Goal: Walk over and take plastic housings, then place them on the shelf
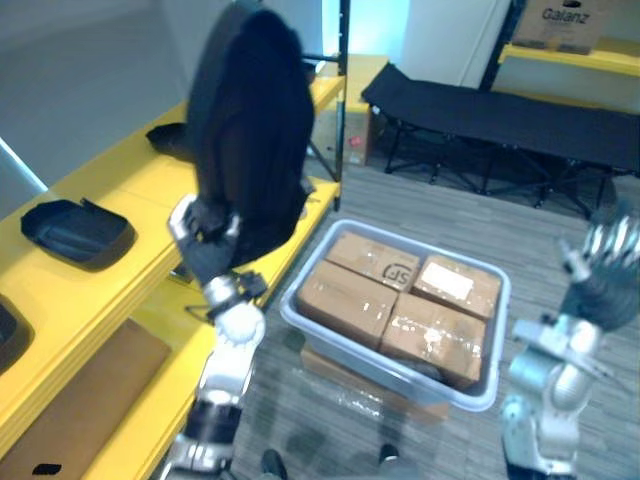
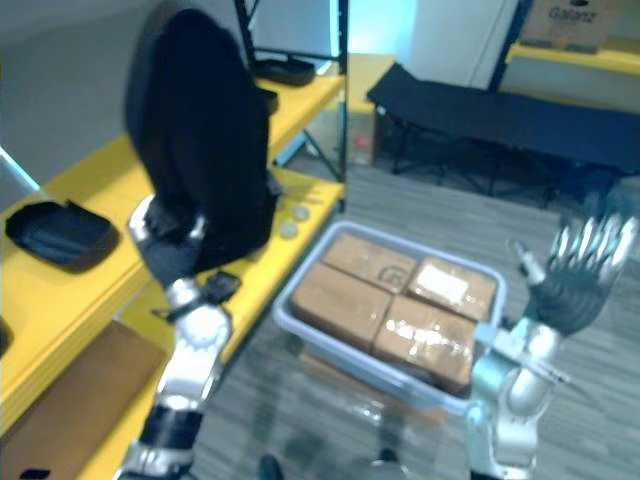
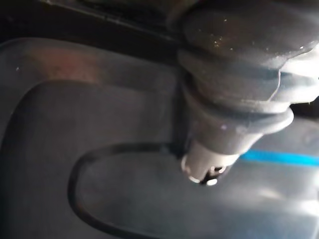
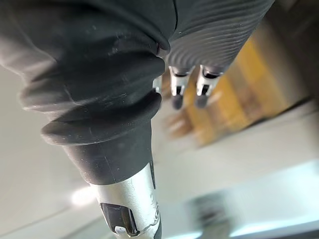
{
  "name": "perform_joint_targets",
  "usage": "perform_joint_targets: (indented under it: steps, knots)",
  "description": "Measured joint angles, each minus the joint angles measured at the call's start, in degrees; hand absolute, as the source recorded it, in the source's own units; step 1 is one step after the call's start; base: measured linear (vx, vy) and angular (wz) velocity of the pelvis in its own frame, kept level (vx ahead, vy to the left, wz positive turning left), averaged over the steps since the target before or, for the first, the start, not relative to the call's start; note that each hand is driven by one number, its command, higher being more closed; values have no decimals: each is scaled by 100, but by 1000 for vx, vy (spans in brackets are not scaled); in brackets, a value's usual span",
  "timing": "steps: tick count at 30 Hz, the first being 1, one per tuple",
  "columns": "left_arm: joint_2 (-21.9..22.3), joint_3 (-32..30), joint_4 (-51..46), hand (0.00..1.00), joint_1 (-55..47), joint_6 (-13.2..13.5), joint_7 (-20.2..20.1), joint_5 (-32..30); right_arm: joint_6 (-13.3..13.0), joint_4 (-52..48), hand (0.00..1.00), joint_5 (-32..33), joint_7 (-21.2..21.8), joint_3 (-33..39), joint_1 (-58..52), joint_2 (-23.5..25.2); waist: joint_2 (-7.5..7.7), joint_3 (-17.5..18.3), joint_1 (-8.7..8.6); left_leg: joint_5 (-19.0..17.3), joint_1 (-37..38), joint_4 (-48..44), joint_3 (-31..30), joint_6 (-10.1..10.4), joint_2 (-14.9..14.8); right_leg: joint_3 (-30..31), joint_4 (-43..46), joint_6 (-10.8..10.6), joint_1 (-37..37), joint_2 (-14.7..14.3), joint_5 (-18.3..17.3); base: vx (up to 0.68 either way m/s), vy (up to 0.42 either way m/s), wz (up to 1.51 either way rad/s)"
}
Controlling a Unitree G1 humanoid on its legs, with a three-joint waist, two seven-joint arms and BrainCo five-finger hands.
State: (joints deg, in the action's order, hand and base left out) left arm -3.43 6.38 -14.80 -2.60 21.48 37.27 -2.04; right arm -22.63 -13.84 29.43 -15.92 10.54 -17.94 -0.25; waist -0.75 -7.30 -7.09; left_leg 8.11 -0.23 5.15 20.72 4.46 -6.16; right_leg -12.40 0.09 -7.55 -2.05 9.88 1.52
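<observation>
- Yellow two-level shelf (image 1: 130, 190) runs down the robot's left side above grey plank floor. A black tray-shaped plastic housing (image 1: 75, 232) already lies on the upper level, near its front edge.
- Just right of that tray, the left hand (image 1: 205, 245) holds up a tall black domed plastic housing (image 1: 245, 130), with its fingers closed round the lower end. The housing's long axis stands nearly upright, and the piece hangs over the upper level's front edge.
- Your next move turns on one relation. Bare yellow shelf lies below and to the left of the held housing, between it and the tray-shaped one. The left arm is by far the nearer, so I'd expect it to carry the piece inward and tip it flat.
- At centre, beside the shelf's front edge, a pale grey plastic tote (image 1: 292, 312) holds four brown cardboard boxes (image 1: 395, 300).
- At far right, the right hand (image 2: 575, 275) is raised with its fingers spread wide. It holds nothing and is well apart from the shelf.
</observation>
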Motion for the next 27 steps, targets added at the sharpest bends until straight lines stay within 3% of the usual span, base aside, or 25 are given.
perform_joint_targets:
  steps: [6,10,14,19,25,27]
  knots:
    - [12,-754,-115,100,-993,173,-345,391,-211,767,0,1098,1147,-3,-348,132,-41,119,77,-18,-90,-2,-291,10,67,-288,-135,1,-146,17,-2,37,7,21]
    - [16,-1475,-508,100,-1187,197,-361,388,-242,1077,0,1236,1681,-317,-47,54,-26,163,457,8,-198,-3,-692,5,167,-745,-158,-11,-345,92,-5,43,21,49]
    - [45,-1978,-850,100,-1489,194,-227,369,-112,1380,0,816,1740,-1043,551,-106,9,277,780,52,-317,-3,-1116,-57,303,-1185,-169,-68,-517,147,-52,48,17,64]
    - [363,-2554,-1008,100,-1879,95,-216,338,293,1841,0,426,1954,-1995,1374,-255,159,303,1259,104,-441,-3,-1770,-119,572,-1925,-146,-151,-855,258,-162,35,21,69]
    - [459,-2964,-1019,100,-2110,91,-405,403,423,2022,0,-57,1797,-2605,2001,-263,347,216,1621,155,-542,-3,-2187,-151,706,-2414,72,-78,-1003,296,-393,-14,19,49]
    - [498,-3076,-1037,100,-2203,90,-493,429,476,2030,0,-97,1684,-2645,2146,-266,395,193,1647,142,-533,-3,-2185,-170,704,-2435,122,-76,-1003,306,-428,-10,9,6]
